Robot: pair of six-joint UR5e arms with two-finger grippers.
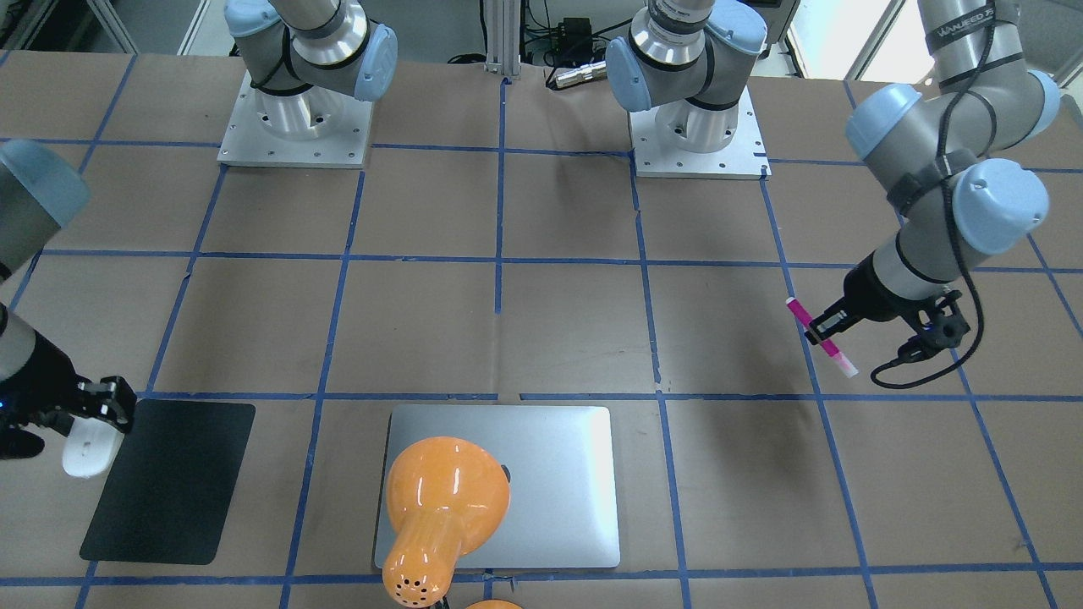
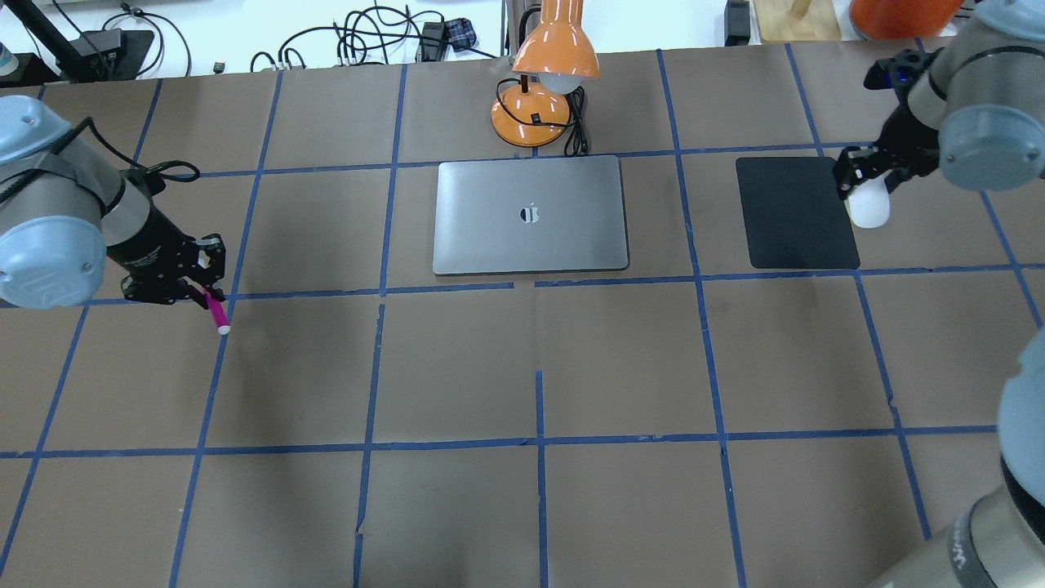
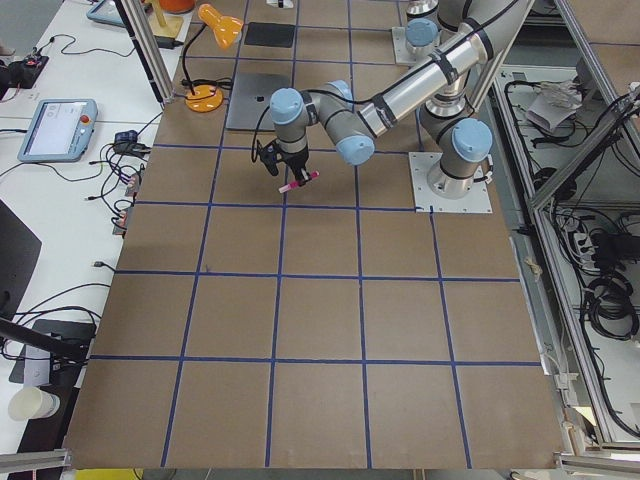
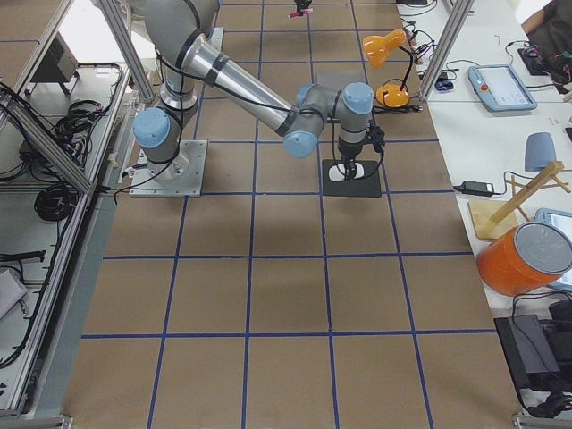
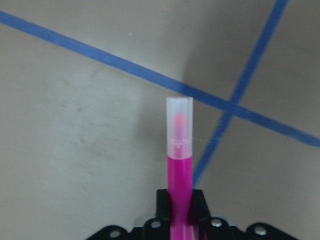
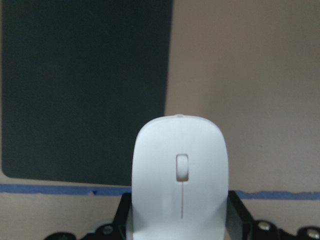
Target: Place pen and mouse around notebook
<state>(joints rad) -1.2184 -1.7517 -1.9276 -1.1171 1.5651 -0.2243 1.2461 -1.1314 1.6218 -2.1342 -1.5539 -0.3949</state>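
In the front-facing view the left gripper (image 1: 821, 330) was closed on the middle of the pen (image 1: 839, 355). The pen slanted with its pale cap lowest, well apart from the notebook (image 1: 550, 482), on the robot's left side. The right gripper (image 1: 103, 408) was clamped on the mouse (image 1: 87, 452) just beside the outer edge of a black mat (image 1: 169, 482), and an orange lamp (image 1: 444, 499) hid part of the notebook. From overhead, the notebook lay flat and closed on the worktop (image 2: 539, 359), with the mat between it and the mouse and the pen far off on its other side. The left side view showed the pen crosswise in the near arm's gripper, above a line of blue tape (image 3: 240, 205). The right side view showed the mouse under the near arm's gripper, seen against the mat. The left wrist camera showed the fingers (image 5: 162, 202) pinching the pink barrel, the cap pointing away over a crossing of blue tape. The right wrist camera showed the mouse gripped by its sides, with the mat ahead and to the left.
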